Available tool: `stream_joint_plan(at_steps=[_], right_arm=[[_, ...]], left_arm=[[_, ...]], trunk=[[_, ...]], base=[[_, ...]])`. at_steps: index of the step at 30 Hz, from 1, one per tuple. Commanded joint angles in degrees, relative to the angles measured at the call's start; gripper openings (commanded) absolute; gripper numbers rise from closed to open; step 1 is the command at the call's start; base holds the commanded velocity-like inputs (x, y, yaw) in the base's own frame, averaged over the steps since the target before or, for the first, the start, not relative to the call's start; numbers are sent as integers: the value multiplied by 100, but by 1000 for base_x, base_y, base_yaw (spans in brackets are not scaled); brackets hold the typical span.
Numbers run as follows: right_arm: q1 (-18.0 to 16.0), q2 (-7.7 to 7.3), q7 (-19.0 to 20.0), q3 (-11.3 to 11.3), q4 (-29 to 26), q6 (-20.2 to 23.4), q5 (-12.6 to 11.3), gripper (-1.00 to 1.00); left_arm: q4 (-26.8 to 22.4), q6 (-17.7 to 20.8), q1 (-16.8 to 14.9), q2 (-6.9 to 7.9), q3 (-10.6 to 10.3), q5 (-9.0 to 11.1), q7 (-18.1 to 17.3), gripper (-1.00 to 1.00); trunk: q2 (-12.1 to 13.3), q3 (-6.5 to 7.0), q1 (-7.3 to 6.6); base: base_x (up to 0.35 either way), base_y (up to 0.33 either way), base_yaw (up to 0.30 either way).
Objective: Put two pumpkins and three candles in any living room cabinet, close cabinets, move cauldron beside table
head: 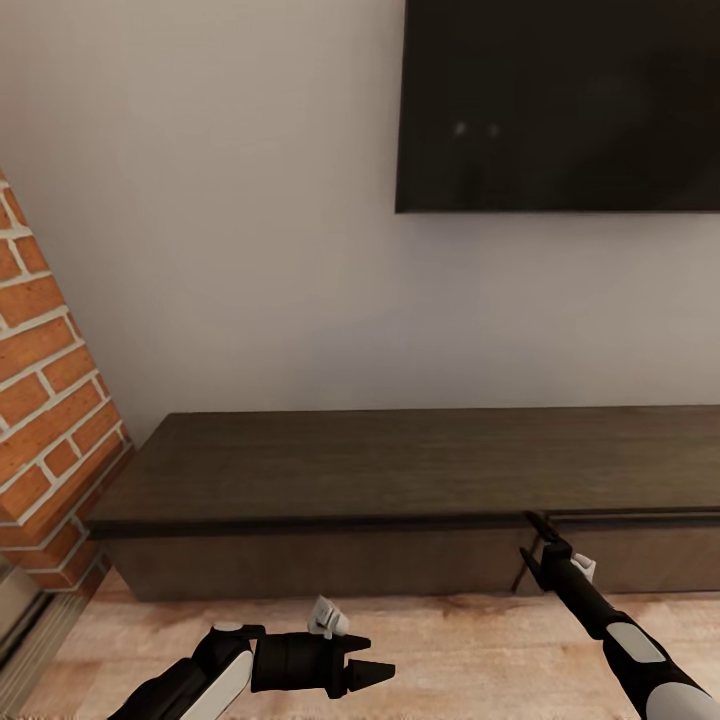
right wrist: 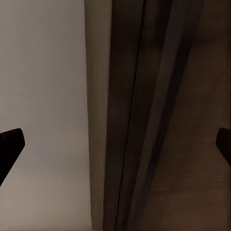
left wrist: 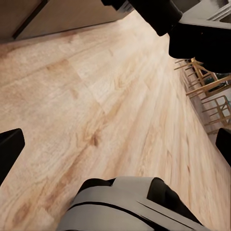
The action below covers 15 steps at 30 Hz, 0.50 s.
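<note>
- The cabinet (head: 400,470) runs long and low along the pale wall (head: 250,250), with its dark brown top bare.
- Its left drawer front sits flush under the top edge. A thin vertical seam parts two fronts just below and left of the right gripper's tips.
- The drawer front right of the seam is slightly open, but nothing inside can be seen.
- A dark TV (head: 560,100) hangs on the wall above the cabinet's right part.
- A brick wall (head: 45,400) slants in at the left and meets the cabinet's left end.
- The right gripper (head: 540,528) reaches up from the lower right to the cabinet's top front edge, beside the seam. In the head view I cannot tell whether its tips touch the wood.
- In the right wrist view the fingertips (right wrist: 10,144) stand wide apart at the picture's edges, with the cabinet edge (right wrist: 130,115) running between them and nothing held.
- The left gripper (head: 372,672) hovers low over the wood floor (head: 450,650), well short of the cabinet, pointing right.
- In the left wrist view its fingertips (left wrist: 9,144) are spread apart over bare floor (left wrist: 96,96), holding nothing.
- That view also shows wooden chairs (left wrist: 207,91) farther off across the floor.
</note>
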Motion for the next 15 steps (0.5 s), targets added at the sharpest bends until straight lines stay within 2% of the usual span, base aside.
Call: stream_joint_plan(at_steps=[1,3,15], right_arm=[[-4,-1,6,-13,4,46,-33,100],[-4,-2,7,-14,5,49,-34,100],[7,-3,224,-17,13,23,-34,100]], left_arm=[[-3,48,-5,5,-13,61,8,100],[-4,48,-5,5,-13,61,8,100],[-5,48,-5,5,-13,61,8,100]], trunk=[[-4,-28,1],[-7,-72,6],[-7,-72,6]], base=[[0,0,0],[0,0,0],[0,0,0]])
